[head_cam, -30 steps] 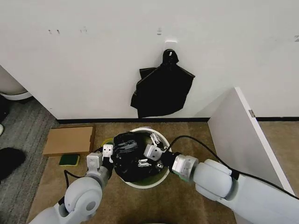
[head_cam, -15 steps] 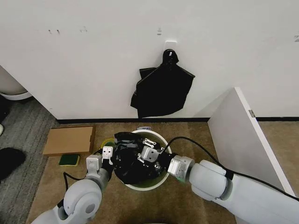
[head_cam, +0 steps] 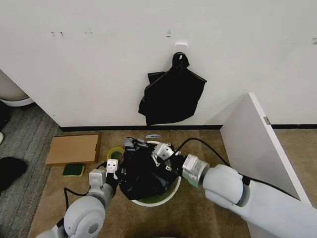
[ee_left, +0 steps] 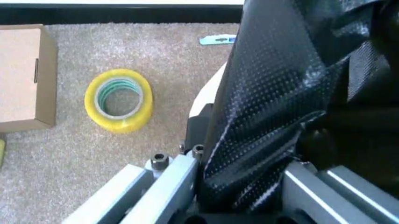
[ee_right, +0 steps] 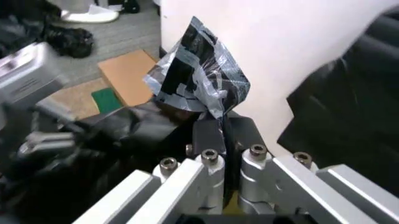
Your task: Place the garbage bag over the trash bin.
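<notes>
The trash bin stands on the carpet right in front of me, mostly covered by the crumpled black garbage bag. My left gripper sits at the bin's left side, shut on the bag's film, which runs between its fingers beside the white rim. At the bin's far side my right gripper is shut on a bag edge. That glossy flap sticks up from between its closed fingertips. The bin's inside is hidden by the bag.
A yellow tape roll lies just left of the bin, with a cardboard piece and a green sponge farther left. A black bundle hangs on the wall behind. A white panel stands to the right.
My right gripper has moved from over the bin's middle toward the far rim and shut on a bag edge. The bag now spreads wider, and the left gripper has slid slightly outward.
</notes>
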Robot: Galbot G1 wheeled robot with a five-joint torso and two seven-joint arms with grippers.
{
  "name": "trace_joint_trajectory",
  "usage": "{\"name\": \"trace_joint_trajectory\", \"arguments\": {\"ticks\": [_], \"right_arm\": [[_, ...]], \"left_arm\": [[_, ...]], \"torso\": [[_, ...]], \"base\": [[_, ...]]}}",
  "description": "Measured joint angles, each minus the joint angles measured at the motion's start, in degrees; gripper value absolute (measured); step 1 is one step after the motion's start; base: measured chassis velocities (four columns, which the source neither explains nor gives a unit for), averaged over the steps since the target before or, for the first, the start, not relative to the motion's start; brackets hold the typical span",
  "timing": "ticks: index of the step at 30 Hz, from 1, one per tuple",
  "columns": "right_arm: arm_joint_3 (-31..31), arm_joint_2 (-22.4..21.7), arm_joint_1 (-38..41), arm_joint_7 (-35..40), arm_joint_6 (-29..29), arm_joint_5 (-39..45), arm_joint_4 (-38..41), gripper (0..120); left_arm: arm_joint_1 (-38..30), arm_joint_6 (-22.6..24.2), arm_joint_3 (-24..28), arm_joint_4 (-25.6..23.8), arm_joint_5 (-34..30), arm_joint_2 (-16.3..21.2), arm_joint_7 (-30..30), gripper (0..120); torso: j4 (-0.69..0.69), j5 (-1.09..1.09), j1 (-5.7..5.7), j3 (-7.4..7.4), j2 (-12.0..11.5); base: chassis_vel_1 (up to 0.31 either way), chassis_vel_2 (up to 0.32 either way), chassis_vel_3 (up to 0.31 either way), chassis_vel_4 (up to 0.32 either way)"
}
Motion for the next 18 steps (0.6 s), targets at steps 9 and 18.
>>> {"name": "trace_joint_trajectory", "arguments": {"ticks": [9,18], "right_arm": [[2.5,0.6,1.2,6.1,-5.8,11.2,-1.5,0],[4.5,0.4,2.1,9.7,-10.6,19.1,-3.9,0]], "left_arm": [[2.5,-2.4,-0.5,-0.5,5.7,0.5,2.8,0],[4.3,-5.9,-0.6,-0.6,13.5,1.1,6.1,0]], "torso": [[-0.01,0.00,0.00,0.00,0.0],[-0.01,0.01,0.00,0.00,0.0]], "base": [[0.000,0.000,0.000,0.000],[0.000,0.000,0.000,0.000]]}}
